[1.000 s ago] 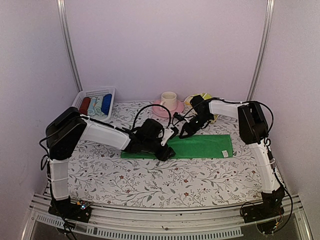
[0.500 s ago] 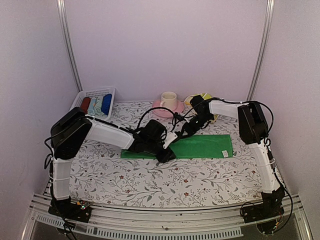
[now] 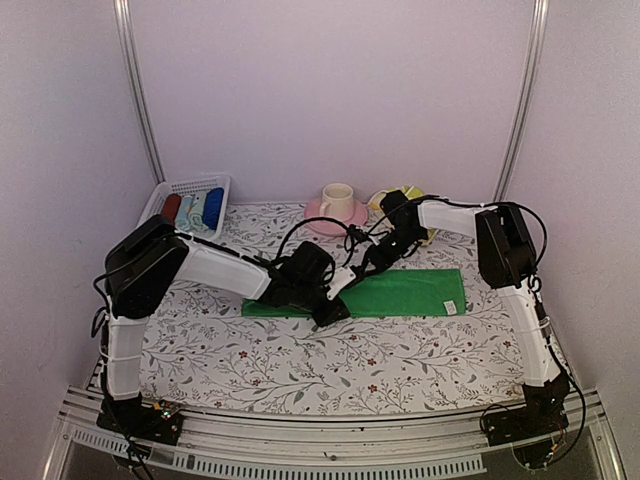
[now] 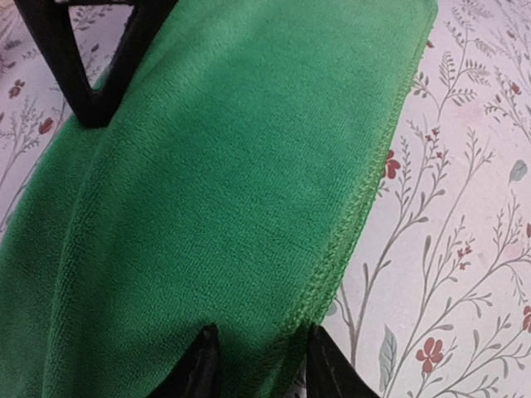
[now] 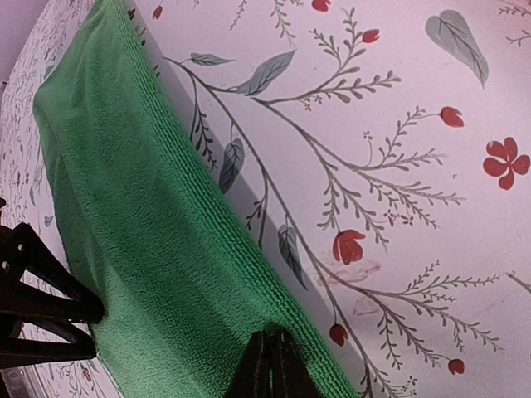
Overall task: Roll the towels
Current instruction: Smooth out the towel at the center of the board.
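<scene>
Towels first: the plain bright green soft towel (image 3: 405,292) lies flat as a long folded strip across the middle of the flower-printed desk (image 3: 300,365). A yellow cup and saucer sit at the far side behind my right arm, half hidden.

My left claw (image 4: 261,365) is down on the strip's near long hem with its fingers a narrow gap apart. One tip is on the pile and the other at the stitched edge, so it has no firm bite as far as I can see. My right claw (image 5: 270,361) is opposite it on the far hem, its tips pressed together to a sliver. I cannot tell whether any cloth is nipped between them.

I read this as taking hold of both long edges before turning the cloth over on itself. To do it well, I would:

- Seat the left tips under every layer of the hem before closing.
- Confirm the right side really has fabric.
- Raise both sides by the same small amount and carry them together along the strip.

Uneven height or speed would skew the roll into a cone. Dragging low would rumple the flat part.
</scene>
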Action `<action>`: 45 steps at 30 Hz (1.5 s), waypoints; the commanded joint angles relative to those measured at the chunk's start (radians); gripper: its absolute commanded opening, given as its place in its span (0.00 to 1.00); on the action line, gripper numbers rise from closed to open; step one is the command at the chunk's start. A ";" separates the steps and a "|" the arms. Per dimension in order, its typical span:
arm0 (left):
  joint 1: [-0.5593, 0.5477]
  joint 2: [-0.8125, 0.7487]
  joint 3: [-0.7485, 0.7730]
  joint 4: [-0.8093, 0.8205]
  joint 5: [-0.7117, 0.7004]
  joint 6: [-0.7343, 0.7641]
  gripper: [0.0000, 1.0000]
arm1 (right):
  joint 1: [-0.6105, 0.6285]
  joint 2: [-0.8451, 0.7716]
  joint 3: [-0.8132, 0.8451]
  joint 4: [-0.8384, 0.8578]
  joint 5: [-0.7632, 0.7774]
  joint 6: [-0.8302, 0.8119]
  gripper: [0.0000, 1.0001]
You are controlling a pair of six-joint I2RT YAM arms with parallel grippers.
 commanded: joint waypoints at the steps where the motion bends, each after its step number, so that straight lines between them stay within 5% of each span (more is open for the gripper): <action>1: -0.012 0.028 0.018 -0.005 0.009 0.004 0.33 | 0.004 0.057 0.009 -0.025 0.038 -0.001 0.06; 14: -0.012 -0.008 0.007 -0.014 0.053 0.005 0.07 | 0.004 0.061 0.009 -0.020 0.066 0.002 0.06; 26: -0.013 -0.044 0.015 -0.092 -0.018 -0.023 0.17 | 0.004 0.057 0.009 -0.016 0.085 0.009 0.06; 39: -0.020 -0.084 -0.015 -0.047 0.060 -0.013 0.00 | 0.004 0.063 0.009 -0.015 0.103 0.010 0.06; 45: -0.023 -0.083 -0.011 -0.071 0.071 -0.003 0.00 | 0.004 0.061 0.009 -0.015 0.109 0.010 0.06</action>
